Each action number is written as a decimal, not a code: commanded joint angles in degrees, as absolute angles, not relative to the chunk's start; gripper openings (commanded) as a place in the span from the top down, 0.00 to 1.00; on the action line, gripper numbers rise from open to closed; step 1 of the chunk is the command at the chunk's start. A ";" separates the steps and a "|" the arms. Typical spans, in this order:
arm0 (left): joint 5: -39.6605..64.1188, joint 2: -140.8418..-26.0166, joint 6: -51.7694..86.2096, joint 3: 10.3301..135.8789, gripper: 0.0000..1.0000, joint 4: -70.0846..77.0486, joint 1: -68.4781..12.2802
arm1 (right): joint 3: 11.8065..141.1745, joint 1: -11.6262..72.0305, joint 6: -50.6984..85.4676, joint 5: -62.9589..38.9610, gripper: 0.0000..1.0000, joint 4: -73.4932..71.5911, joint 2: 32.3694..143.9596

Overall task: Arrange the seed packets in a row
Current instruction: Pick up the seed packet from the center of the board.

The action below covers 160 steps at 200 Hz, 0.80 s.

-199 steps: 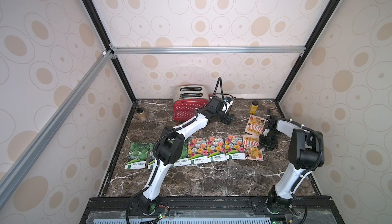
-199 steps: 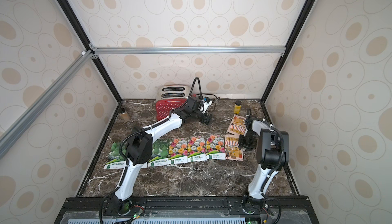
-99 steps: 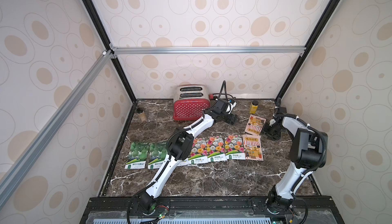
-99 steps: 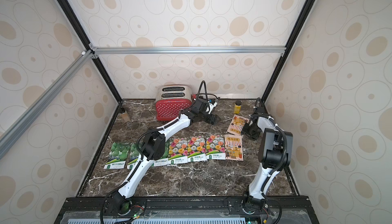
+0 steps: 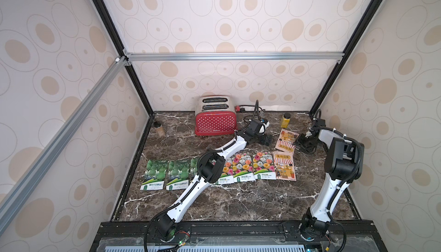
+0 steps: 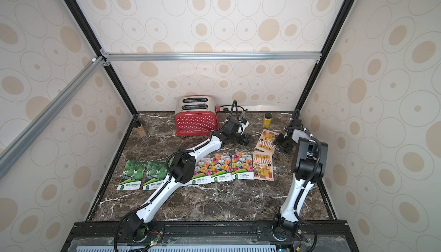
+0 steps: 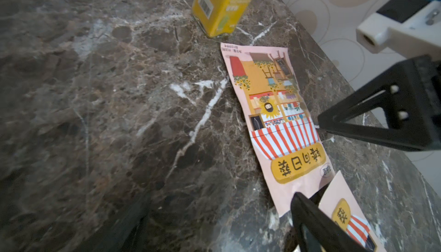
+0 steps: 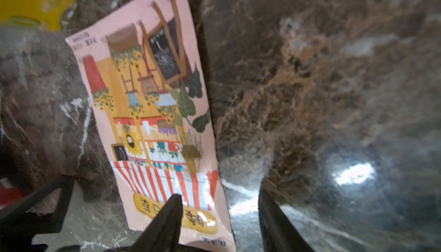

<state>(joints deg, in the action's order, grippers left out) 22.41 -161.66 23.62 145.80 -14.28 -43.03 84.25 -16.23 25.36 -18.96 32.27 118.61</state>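
Seed packets [image 5: 243, 170] line up except one peach shop-print packet [image 5: 286, 140], so I hold the right jaws open astride its edge, left jaws open beside, to fetch it.

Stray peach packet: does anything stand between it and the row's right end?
Nothing visible does. The marble between the stray peach packet and the spot beside the row's last peach packet is bare; the right gripper sits at the stray packet's edge.

Third green packet [image 5: 192, 166] mostly behind left arm [image 5: 211, 170].
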 commanded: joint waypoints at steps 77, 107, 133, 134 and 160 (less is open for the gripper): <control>26.04 -165.62 27.96 149.05 0.07 -16.83 -46.79 | 88.57 -12.71 28.52 -25.99 0.46 31.64 126.27; 26.22 -166.22 28.19 149.33 0.06 -16.55 -46.96 | 89.87 -12.31 29.50 -27.03 0.47 30.50 127.21; 26.26 -166.11 28.18 149.39 0.06 -16.22 -46.93 | 91.62 -12.35 29.66 -28.95 0.48 30.35 129.13; 26.22 -166.16 28.15 149.36 0.06 -16.19 -46.93 | 91.69 -12.33 29.64 -29.11 0.48 30.29 129.21; 26.04 -166.14 28.15 149.63 0.06 -15.91 -46.97 | 92.64 -11.98 29.60 -32.04 0.53 29.12 130.67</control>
<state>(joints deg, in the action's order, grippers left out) 25.32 -163.09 26.87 147.81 -13.87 -46.54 92.99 -12.80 29.23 -30.02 27.70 126.61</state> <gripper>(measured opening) 0.940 0.484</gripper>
